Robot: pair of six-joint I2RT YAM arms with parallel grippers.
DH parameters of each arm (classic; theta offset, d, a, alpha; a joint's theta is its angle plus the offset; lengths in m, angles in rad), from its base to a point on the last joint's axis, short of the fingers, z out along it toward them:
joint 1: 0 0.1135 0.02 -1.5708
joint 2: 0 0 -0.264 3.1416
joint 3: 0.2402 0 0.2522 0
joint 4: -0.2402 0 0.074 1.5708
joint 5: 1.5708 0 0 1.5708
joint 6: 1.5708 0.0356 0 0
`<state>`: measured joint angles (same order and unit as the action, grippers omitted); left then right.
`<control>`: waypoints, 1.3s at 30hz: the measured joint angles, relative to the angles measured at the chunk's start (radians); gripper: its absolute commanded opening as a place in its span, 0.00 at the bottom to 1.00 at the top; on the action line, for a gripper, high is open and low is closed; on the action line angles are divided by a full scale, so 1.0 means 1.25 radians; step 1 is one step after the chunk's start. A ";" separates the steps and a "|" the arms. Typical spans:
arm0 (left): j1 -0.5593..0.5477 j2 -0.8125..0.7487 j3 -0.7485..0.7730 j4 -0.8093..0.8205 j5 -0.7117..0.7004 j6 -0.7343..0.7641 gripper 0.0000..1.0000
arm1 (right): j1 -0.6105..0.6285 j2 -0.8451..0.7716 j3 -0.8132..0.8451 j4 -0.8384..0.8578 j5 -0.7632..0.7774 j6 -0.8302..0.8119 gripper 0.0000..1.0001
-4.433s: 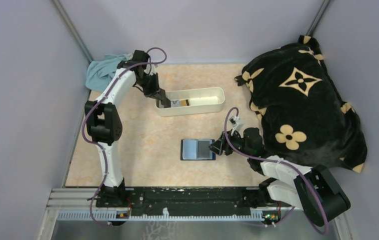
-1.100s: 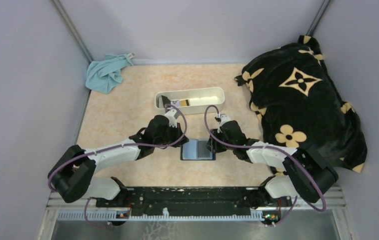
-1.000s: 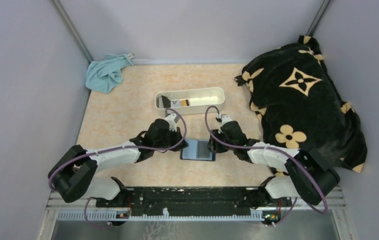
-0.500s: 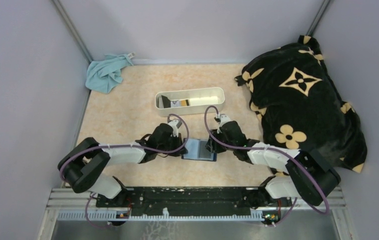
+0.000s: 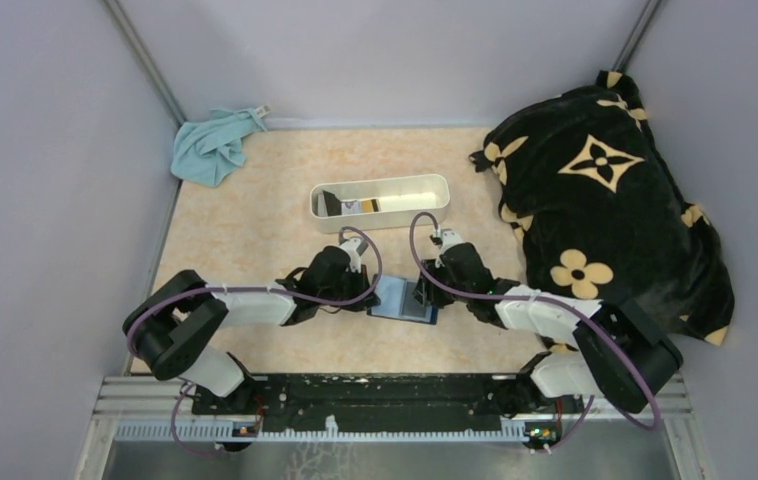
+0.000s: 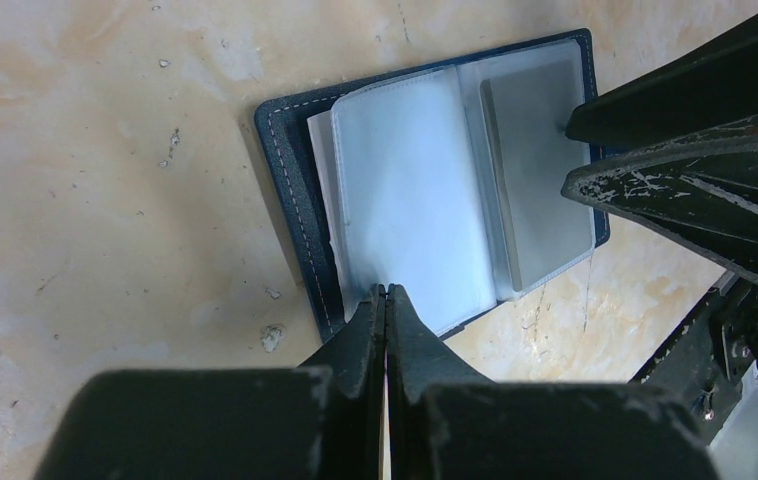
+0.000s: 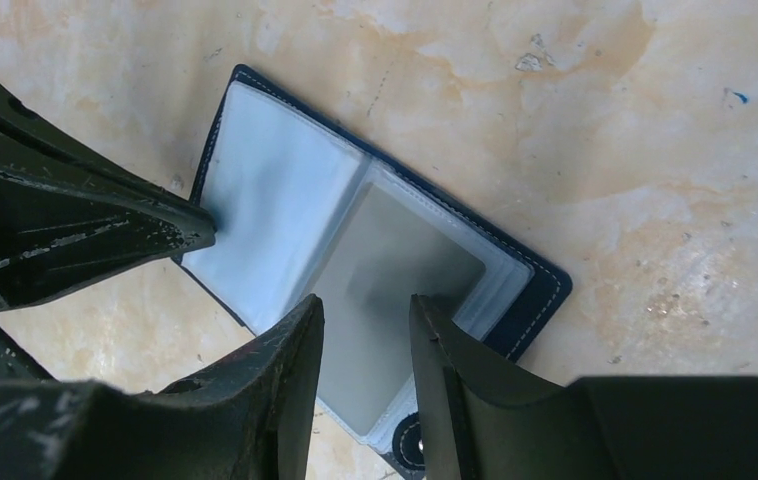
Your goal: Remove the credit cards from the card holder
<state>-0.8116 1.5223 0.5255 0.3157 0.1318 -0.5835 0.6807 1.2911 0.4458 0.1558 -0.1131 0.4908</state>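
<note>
The card holder [image 5: 396, 299] lies open on the table, dark blue outside with pale clear sleeves inside [image 6: 405, 200]. A grey credit card [image 6: 540, 170] sits in its right-hand sleeve [image 7: 395, 270]. My left gripper [image 6: 386, 290] is shut, its joined tips pressing on the near edge of the left sleeve [image 5: 370, 297]. My right gripper [image 7: 367, 305] is open, its fingers standing apart over the grey card [image 5: 420, 294]. Other credit cards [image 5: 353, 205] lie in the white tray.
A long white tray [image 5: 385, 222] stands behind the card holder. A black blanket with gold flowers [image 5: 605, 200] fills the right side. A crumpled blue cloth [image 5: 213, 145] lies in the far left corner. Grey walls close in the table.
My left gripper slid down onto the card holder's left sleeve. The holder has turned slightly and shifted right. The right gripper's fingers have narrowed a little over the grey card.
</note>
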 measured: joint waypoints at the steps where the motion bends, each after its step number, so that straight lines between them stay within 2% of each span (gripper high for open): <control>1: 0.000 0.000 0.000 0.000 0.000 0.000 0.00 | 0.000 -0.005 0.000 -0.007 0.007 0.000 0.38; 26: 0.000 0.003 0.007 -0.007 0.000 0.000 0.00 | 0.000 -0.043 -0.029 -0.038 0.031 0.007 0.37; 39: 0.000 0.003 0.008 -0.009 0.001 0.000 0.00 | 0.000 -0.039 -0.053 0.026 -0.009 0.041 0.37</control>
<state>-0.8120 1.5265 0.5358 0.3046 0.1326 -0.5831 0.6804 1.2423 0.3790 0.1879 -0.1249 0.5419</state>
